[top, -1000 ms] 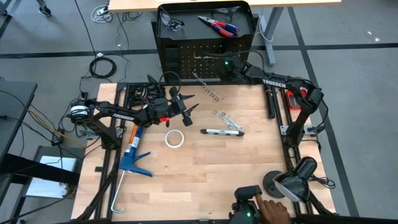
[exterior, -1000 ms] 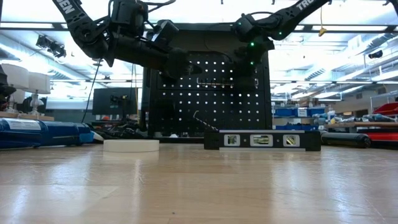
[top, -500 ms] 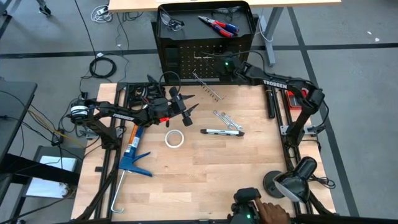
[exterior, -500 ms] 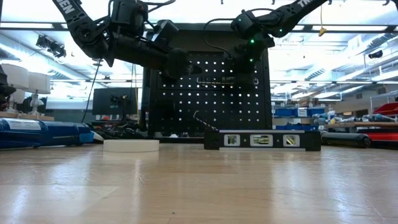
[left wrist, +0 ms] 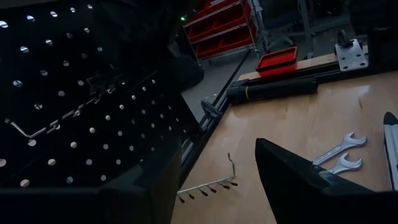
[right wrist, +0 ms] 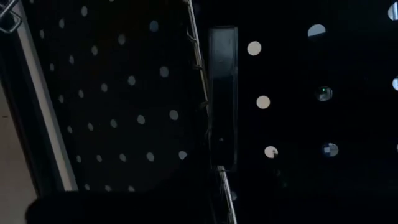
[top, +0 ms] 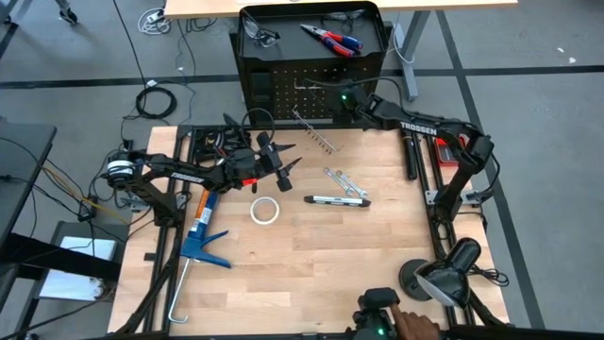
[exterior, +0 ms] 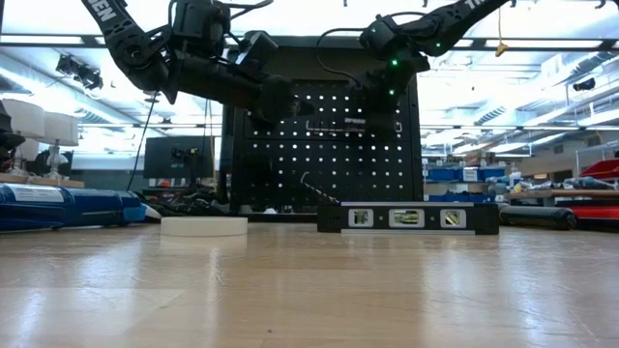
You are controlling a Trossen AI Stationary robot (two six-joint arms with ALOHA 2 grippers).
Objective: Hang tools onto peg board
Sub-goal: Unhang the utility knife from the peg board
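The peg board (top: 302, 90) stands upright at the table's far edge. Red-and-blue pliers (top: 330, 38) and safety glasses (top: 260, 33) lie on its tray-like top. A wire rack (exterior: 334, 126) hangs on its face. Two silver wrenches (top: 342, 179) and the black-and-silver bar (top: 337, 200) lie flat on the table. My right gripper (top: 335, 99) is up against the board's face, next to the rack. My left gripper (top: 290, 158) hovers open and level above the table's left half, pointing to the right.
A loose hook rack (top: 316, 132) lies on the table in front of the board. A white tape roll (top: 264, 210) and a blue caulking gun (top: 203, 231) lie at the left. A lamp (top: 444, 274) and a person's hand (top: 411, 326) are at the near edge.
My right gripper has rolled a little about its own line while staying at the peg board's face. The tools on the table and on the board's top have kept their places.
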